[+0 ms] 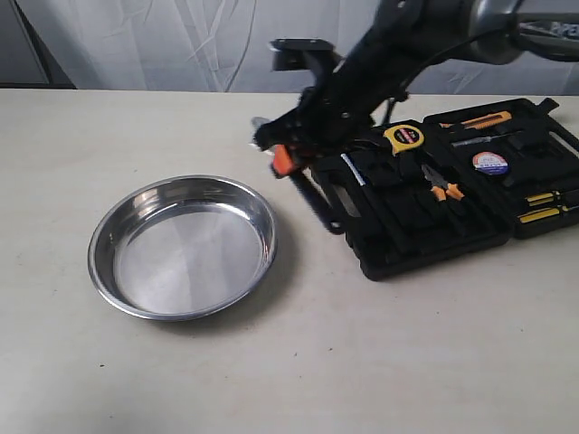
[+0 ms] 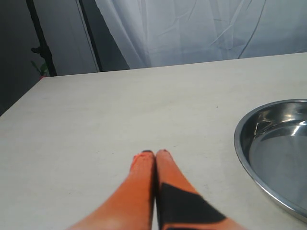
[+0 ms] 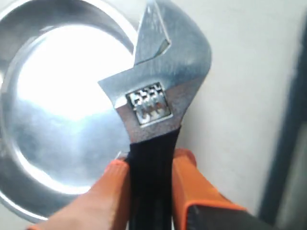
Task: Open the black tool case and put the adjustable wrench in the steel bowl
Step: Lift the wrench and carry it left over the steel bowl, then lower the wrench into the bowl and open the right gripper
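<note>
The steel bowl (image 1: 184,246) rests on the pale table, left of the black tool case (image 1: 425,231), which lies open with both halves flat. My right gripper (image 1: 277,152) hangs above the table between the case and the bowl's far right rim. It is shut on the adjustable wrench (image 3: 158,81), gripping the black handle just behind the silver head (image 1: 260,125). In the right wrist view the orange fingers (image 3: 117,191) clamp the handle and the head points over the bowl (image 3: 53,115). My left gripper (image 2: 154,153) is shut and empty, well above bare table beside the bowl (image 2: 271,158).
Inside the open case sit a yellow tape measure (image 1: 404,136), orange-handled pliers (image 1: 441,186), a round tape roll (image 1: 488,163) and yellow-handled screwdrivers (image 1: 543,206). A white curtain (image 1: 181,41) hangs behind the table. The case's dark edge (image 3: 288,143) lies close beside the right gripper.
</note>
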Robot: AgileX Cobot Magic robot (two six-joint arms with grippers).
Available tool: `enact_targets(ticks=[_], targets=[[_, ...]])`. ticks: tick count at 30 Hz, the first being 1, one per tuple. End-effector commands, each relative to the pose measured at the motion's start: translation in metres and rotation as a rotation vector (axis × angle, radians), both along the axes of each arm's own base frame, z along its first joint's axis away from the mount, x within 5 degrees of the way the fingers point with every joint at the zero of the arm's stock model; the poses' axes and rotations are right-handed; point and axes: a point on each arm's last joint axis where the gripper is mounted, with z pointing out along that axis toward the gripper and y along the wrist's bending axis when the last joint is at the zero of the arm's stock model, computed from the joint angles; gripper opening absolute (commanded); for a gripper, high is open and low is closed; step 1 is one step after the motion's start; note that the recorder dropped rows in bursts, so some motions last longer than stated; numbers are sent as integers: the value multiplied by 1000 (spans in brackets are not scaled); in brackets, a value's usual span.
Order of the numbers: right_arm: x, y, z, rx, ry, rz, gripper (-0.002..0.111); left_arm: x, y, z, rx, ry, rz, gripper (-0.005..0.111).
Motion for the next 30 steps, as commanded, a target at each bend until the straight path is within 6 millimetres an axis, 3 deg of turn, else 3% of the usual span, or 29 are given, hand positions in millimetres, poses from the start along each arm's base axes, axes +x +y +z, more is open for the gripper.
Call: enact_targets(ticks=[1,6,10,21,30], targets=[[-21,59,8,50,-76,111,-1,0,0,2,-4,-17,-2,0],[-31,105,-7,72,-76,157,-1,0,0,2,-4,-17,-2,0],[-23,121,-28,72,-20,130,-1,0,0,2,-4,-17,-2,0],[-17,125,-89,-36,118,109,-1,0,0,2,-4,-17,-2,0],[-16,124,-95,-58,108,113,-1,0,0,2,-4,-17,-2,0]])
